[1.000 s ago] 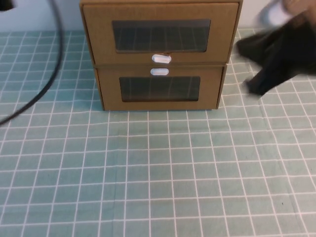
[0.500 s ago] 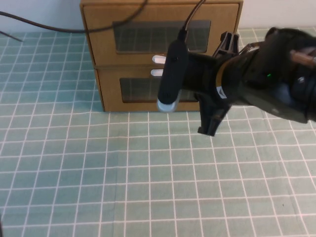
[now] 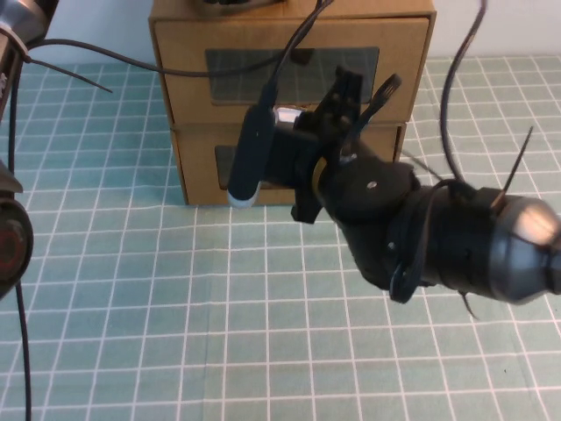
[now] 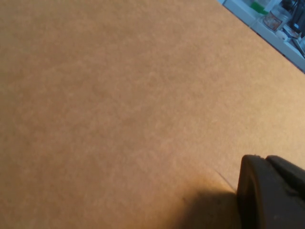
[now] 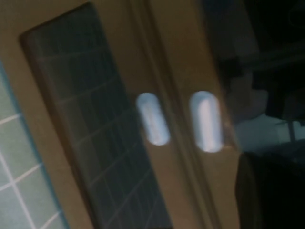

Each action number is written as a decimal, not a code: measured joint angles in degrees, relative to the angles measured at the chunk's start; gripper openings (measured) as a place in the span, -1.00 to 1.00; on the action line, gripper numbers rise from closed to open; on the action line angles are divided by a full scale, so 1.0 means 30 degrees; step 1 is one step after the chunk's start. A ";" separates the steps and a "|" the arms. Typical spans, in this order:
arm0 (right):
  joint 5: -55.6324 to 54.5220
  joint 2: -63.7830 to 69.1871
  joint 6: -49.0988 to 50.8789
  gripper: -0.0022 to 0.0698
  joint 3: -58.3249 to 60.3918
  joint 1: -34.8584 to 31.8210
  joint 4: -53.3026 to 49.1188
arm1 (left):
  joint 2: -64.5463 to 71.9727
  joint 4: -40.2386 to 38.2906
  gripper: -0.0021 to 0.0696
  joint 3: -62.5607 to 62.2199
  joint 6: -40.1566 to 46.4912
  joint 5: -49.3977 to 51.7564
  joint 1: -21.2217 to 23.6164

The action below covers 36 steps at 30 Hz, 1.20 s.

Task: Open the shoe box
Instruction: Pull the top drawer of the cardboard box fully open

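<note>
1. The shoe box sits at the far middle of the green grid mat. The right gripper is right in front of it, on the near side, pointing at the box face.
2. Its tip is up by the upper drawer, a bit right of that drawer's white pull tab and close to the seam between the two drawers. I can't tell whether it actually touches the cardboard.
3. The right gripper is open and has nothing in it.
4. The left gripper is over the plain cardboard top of the box, at the far side. I can't tell if it's open or closed (only a dark corner of it shows up close).
5. The box is brown cardboard with two drawers stacked, both pushed in flush. Each drawer has a dark see-through window and a small white oval pull near the seam, and the two pulls sit close together.
6. The lower drawer is mostly hidden behind the right arm and its dark wrist camera.
7. Black cables run across the far left of the mat.
</note>
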 joint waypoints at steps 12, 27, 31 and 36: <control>-0.0555 0.0668 0.0479 -0.26 0.0000 0.0036 -0.0467 | -0.0035 0.0025 -0.96 0.0000 -0.0123 0.0000 0.0000; -0.0515 0.3816 0.0493 -0.39 -0.3475 -0.1212 -0.0624 | -0.0035 0.0025 -0.96 0.0000 -0.0160 0.0000 0.0000; -0.0490 0.3939 0.0493 -0.82 -0.3562 -0.1220 -0.0390 | -0.0035 0.0025 -0.96 0.0000 -0.0160 0.0000 0.0000; -0.0356 0.3939 0.0295 -0.89 -0.3635 -0.1183 0.0351 | -0.0035 0.0108 -0.96 0.0000 -0.0276 0.0000 0.0000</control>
